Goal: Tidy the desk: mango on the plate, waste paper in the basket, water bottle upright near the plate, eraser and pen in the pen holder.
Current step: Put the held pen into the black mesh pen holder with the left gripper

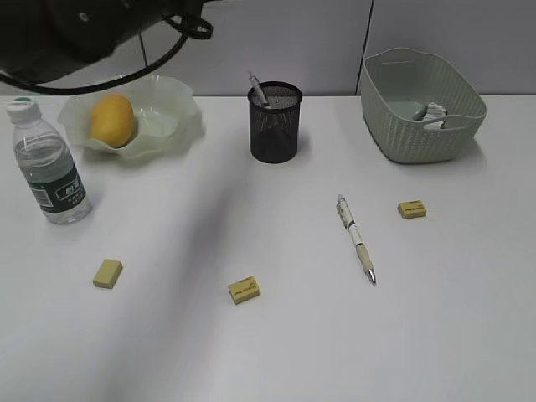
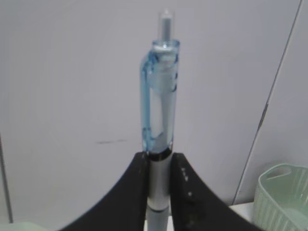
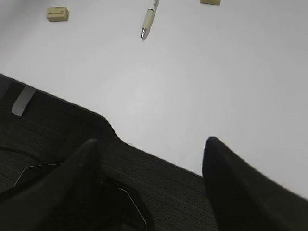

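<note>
Blue-clipped pen (image 2: 160, 120) pinched upright in your L gripper (image 2: 159, 192), wall behind it.
Your R gripper (image 3: 149, 159) hangs spread & empty over near desk (image 1: 276, 352) edge. Mango (image 1: 112, 119) sits on plate (image 1: 180, 126) far left, water bottle (image 1: 48, 163) upright just near-left of it. Pen holder (image 1: 275, 126) far centre w/ one pen in. Waste paper (image 1: 434, 112) in basket (image 1: 419, 134) far right. Cream pen (image 1: 356, 238) & 3 erasers (image 1: 244, 290) lie loose on desk.

Clear plastic pen (image 2: 161, 96), matt desk (image 1: 276, 335)
</note>
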Available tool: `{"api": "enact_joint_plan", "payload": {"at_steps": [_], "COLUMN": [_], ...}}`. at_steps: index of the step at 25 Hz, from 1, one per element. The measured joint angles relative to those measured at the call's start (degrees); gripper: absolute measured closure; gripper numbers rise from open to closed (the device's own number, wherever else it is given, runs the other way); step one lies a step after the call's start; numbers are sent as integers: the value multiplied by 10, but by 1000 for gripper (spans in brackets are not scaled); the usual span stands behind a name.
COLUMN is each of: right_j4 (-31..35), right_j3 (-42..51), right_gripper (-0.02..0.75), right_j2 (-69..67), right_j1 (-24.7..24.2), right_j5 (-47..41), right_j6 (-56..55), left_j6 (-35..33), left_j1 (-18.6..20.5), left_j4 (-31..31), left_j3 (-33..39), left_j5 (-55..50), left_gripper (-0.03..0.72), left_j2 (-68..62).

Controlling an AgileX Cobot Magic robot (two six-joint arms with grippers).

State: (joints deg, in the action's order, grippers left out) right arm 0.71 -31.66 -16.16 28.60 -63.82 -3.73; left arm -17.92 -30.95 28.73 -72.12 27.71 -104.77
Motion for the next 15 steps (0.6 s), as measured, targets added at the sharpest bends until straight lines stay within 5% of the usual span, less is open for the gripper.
{"api": "enact_joint_plan", "payload": {"at_steps": [7,15], "right_j4": [0,0], "right_j3": [0,0], "right_gripper": [216,216], "right_j2": [0,0], "right_j1": [0,0], "right_j5": [0,0], "right_j6": [-1,-1], "left_j6": [75,109], "left_j1": [0,-7], "left_j4": [-32,-41], "left_j3": [-131,-196], "left_j5": [-25,-36], "left_gripper": [588,588], "left_j2": [-107,-189]}}
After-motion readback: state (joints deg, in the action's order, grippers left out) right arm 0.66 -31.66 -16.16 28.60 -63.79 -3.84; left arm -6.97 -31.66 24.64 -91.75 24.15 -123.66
